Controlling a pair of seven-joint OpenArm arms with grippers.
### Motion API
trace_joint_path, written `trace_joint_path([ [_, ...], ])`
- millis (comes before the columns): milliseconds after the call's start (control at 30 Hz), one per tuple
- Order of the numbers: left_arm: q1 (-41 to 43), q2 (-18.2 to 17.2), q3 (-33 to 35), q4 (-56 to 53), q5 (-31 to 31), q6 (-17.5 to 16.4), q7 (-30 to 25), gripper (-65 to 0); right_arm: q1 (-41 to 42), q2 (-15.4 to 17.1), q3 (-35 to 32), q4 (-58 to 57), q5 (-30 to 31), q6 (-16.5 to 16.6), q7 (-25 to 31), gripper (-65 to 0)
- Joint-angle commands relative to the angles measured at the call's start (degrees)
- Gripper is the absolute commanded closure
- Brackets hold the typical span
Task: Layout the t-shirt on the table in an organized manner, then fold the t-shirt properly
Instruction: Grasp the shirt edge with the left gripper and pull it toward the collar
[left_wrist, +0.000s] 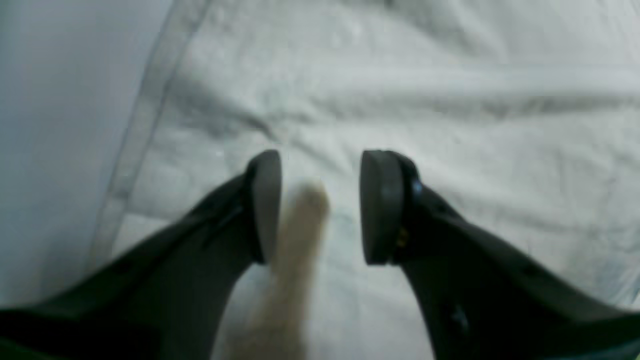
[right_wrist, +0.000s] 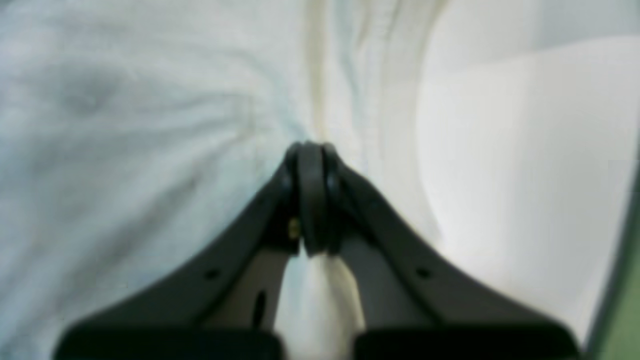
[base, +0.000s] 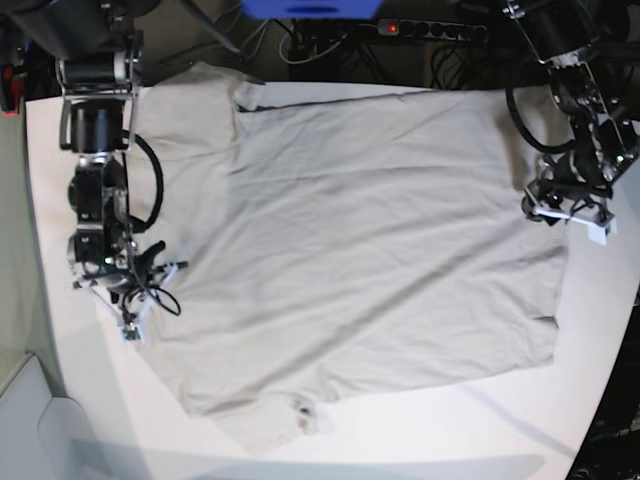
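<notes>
The light beige-grey t-shirt (base: 360, 230) lies spread wide over the white table (base: 450, 435), creased, with its small neck label (base: 305, 420) near the front edge. My right gripper (base: 140, 295) is at the shirt's left edge. In the right wrist view my right gripper (right_wrist: 311, 150) is shut on a pinched ridge of the t-shirt (right_wrist: 125, 150), with folds running out from the tips. My left gripper (base: 548, 208) hovers at the shirt's right edge. Seen from the left wrist, my left gripper (left_wrist: 320, 200) stands open over the t-shirt (left_wrist: 425, 100), with its hem (left_wrist: 145, 125) to the left. A blurred beige strip (left_wrist: 300, 250) shows between the fingers.
Cables and a power strip (base: 400, 30) lie behind the table's back edge, beside a blue object (base: 310, 8). Bare table (left_wrist: 50, 125) runs along the hem, and bare table (right_wrist: 525, 175) shows right of the pinched cloth. The table's front right edge (base: 590, 440) curves close to the shirt.
</notes>
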Motion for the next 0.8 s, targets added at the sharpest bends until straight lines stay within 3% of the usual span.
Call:
trace_joint_path([
  [0,-1.10,-0.62,-0.10,-0.35,-0.64,0.27,-0.48,-25.7,1.46,0.01,0.08,4.35,0.62,-0.19,1.34,0.0],
  [67,-1.36,-1.06,-0.10,-3.42,-0.64,0.27,-0.83,-25.7,-0.30,-0.43,0.08,10.50,0.62,-0.19,-0.77,0.0],
  [300,-6.81,-4.14,3.51,-20.92,4.20,0.27,-11.38,-25.7,-6.19,-0.78,0.17,24.04,0.62,-0.19,-6.75,0.0],
  [500,-15.78,-7.57,11.16,-34.02,6.92,0.27,-20.17,-25.7,-12.25,-0.78,0.17,28.96,0.54,-0.19,-6.75,0.0],
  [767,-28.09,-12.49,15.99,-41.49,6.92,0.27,-24.13,-25.7,-19.64,-0.34,0.96,33.71,0.45,-0.19,-6.75,0.0],
])
